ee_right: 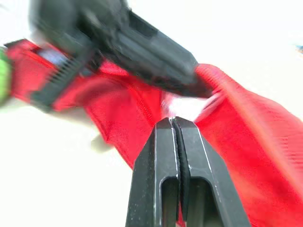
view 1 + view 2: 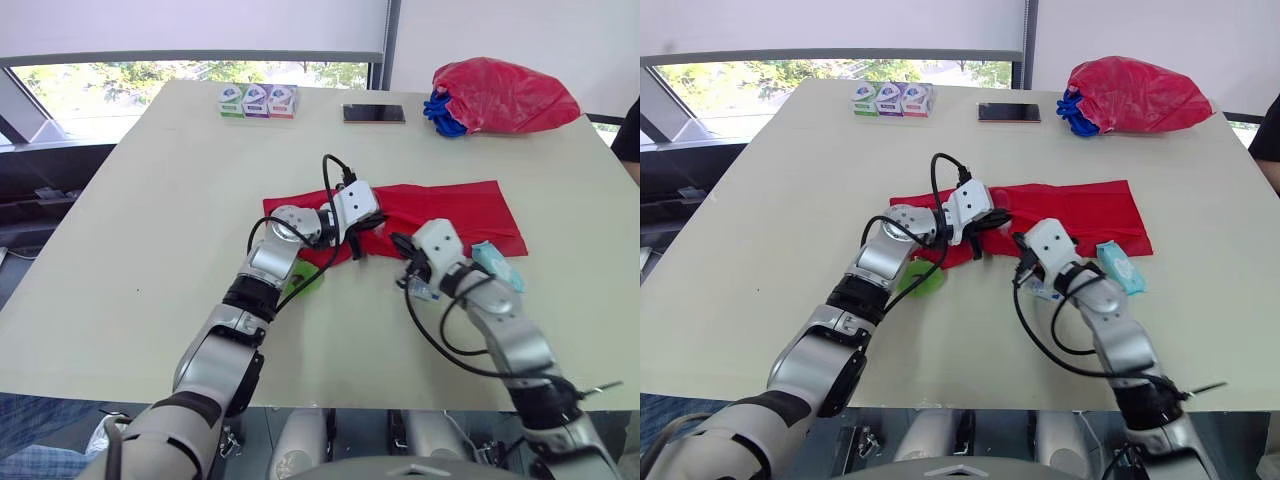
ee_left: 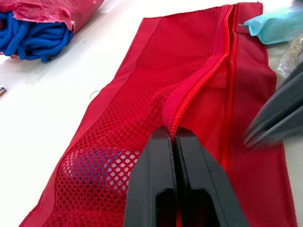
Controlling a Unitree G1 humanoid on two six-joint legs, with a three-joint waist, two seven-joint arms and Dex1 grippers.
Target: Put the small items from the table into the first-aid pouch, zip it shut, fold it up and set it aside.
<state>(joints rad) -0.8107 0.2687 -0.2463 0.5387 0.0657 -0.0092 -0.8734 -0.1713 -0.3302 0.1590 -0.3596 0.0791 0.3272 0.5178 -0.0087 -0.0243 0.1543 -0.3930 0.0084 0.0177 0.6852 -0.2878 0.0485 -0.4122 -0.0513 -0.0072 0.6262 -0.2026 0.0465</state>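
Two left fingers (image 3: 156, 179) press together, pinching the zip lip of the red pouch (image 2: 450, 212); right fingers (image 1: 163, 156), likewise pressed together, point at that gap from just beside; the pouch's long axis runs away from the left fingers, flat, mesh-fronted, unzipped; a teal packet (image 2: 497, 264) lies near the right fingers on the bench (image 2: 150, 200).

Our table, from near to far
We find the pouch (image 2: 440, 215) mid-table (image 2: 150, 250), a packet (image 2: 497, 264) just beside its near right corner and a small item (image 2: 305, 282) at its left end. Along the far edge behind it sit boxes (image 2: 258, 101) on the left, a phone (image 2: 374, 114) to their right and a bag (image 2: 505, 95) farthest right.
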